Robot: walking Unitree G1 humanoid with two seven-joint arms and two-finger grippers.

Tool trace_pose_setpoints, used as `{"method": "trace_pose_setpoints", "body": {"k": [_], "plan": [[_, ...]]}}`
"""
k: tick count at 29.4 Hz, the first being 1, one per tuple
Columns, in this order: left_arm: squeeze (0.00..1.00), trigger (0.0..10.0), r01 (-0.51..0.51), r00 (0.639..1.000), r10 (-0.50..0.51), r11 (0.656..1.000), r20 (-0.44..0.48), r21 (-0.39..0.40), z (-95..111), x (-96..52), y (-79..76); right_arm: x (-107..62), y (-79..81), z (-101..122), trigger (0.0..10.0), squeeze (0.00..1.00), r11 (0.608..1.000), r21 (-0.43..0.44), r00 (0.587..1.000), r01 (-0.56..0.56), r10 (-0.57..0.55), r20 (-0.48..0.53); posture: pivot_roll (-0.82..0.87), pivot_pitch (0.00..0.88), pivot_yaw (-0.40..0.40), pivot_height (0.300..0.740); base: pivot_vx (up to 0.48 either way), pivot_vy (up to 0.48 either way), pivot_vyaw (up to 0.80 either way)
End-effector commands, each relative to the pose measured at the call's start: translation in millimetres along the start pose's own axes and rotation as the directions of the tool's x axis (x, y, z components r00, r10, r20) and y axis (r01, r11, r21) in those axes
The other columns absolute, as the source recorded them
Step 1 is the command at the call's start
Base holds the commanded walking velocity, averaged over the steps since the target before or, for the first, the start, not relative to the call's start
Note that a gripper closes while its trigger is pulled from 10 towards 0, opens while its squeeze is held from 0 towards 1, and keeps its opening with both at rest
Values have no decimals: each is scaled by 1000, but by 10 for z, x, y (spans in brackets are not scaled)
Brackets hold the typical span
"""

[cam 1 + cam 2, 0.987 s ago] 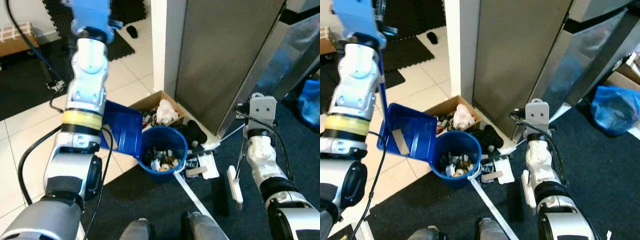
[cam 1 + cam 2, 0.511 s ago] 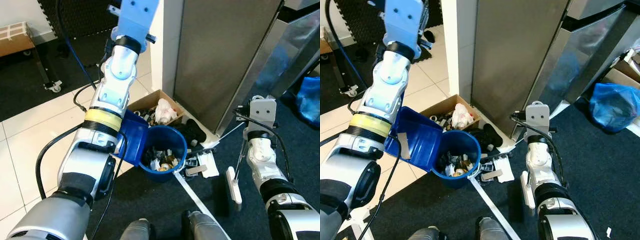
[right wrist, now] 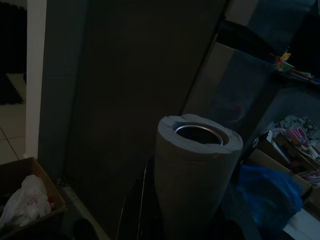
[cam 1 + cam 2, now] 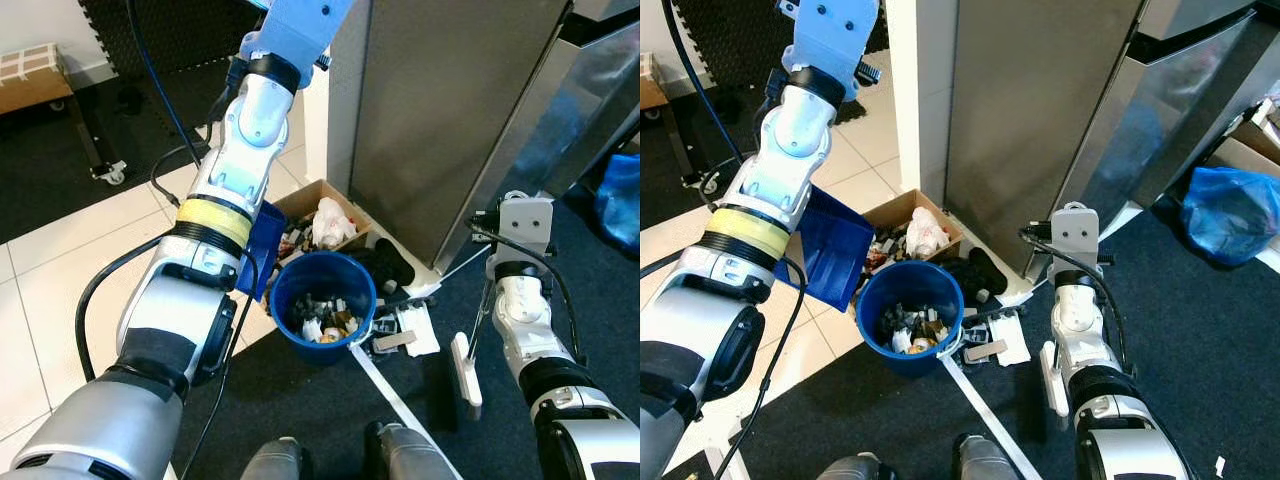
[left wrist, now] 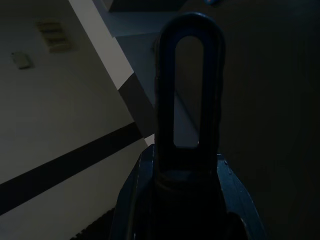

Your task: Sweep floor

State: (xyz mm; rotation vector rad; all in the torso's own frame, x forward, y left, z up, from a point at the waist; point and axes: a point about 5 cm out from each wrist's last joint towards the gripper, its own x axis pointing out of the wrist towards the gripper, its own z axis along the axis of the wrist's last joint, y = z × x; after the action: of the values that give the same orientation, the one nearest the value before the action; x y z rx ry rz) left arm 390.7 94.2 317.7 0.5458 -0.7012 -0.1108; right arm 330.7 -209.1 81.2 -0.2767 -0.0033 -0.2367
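In the dim left wrist view the left gripper point(image 5: 189, 165) sits behind a looped dustpan handle point(image 5: 189, 80), and whether its fingers clamp that handle cannot be told. The blue dustpan point(image 4: 828, 258) hangs tilted just left of the blue bucket point(image 4: 910, 318) full of rubbish. The right gripper point(image 3: 197, 220), fingers likewise unreadable, sits behind a grey broom handle point(image 3: 197, 170) on the right, with a cardboard box point(image 4: 902, 226) just beyond the bucket.
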Motion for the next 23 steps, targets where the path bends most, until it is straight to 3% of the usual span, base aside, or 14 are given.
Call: {"method": "trace_pose_setpoints", "body": {"k": [1,23], "plan": [[0,10000,4,996,-6,1000,88,28,183,96,-6,36,-13,92,10000,0,1000,4,999,8,-8,46,5,23,-2,740,0,0,0],[0,10000,141,958,-146,989,246,38,499,85,-404,32,-5,92,10000,0,1000,7,999,10,-11,47,7,22,6,740,0,0,0]]}}
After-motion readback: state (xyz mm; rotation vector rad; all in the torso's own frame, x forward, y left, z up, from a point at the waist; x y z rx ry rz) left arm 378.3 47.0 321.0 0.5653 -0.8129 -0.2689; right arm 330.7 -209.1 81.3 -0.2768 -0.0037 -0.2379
